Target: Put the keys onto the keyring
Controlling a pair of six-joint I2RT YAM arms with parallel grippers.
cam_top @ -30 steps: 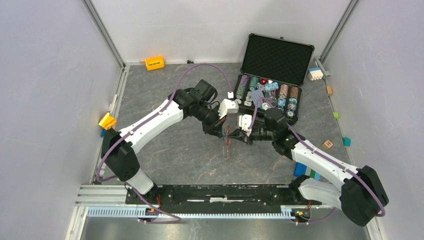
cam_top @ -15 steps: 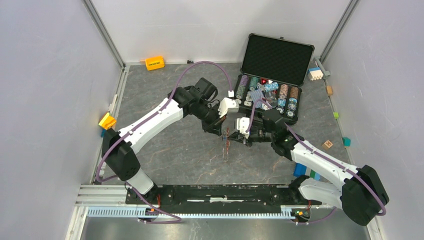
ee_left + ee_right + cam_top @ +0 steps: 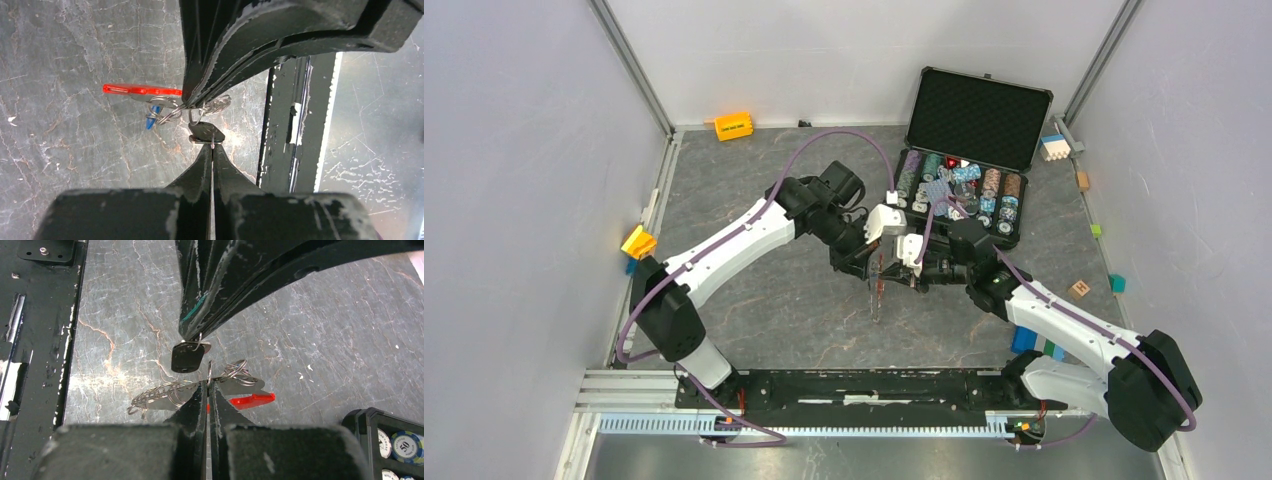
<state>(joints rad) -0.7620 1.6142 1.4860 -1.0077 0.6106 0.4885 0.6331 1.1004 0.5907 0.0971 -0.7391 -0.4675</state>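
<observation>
In the middle of the top view, the two grippers are meeting tip to tip over the grey table (image 3: 764,300). The left gripper (image 3: 212,149) is clenched tight on a small key (image 3: 204,134) with a dark head. The right gripper (image 3: 208,384) is pinching the silver keyring (image 3: 234,371). The key is sitting just beside the ring's wire loops, but I cannot tell if it is hooked on. In the left wrist view the red fob (image 3: 142,90) is sticking out to the left, and a blue tag (image 3: 151,119) is peeking out under it. In the upper right of the top view, an open black case (image 3: 977,110) is holding poker chips (image 3: 994,185).
</observation>
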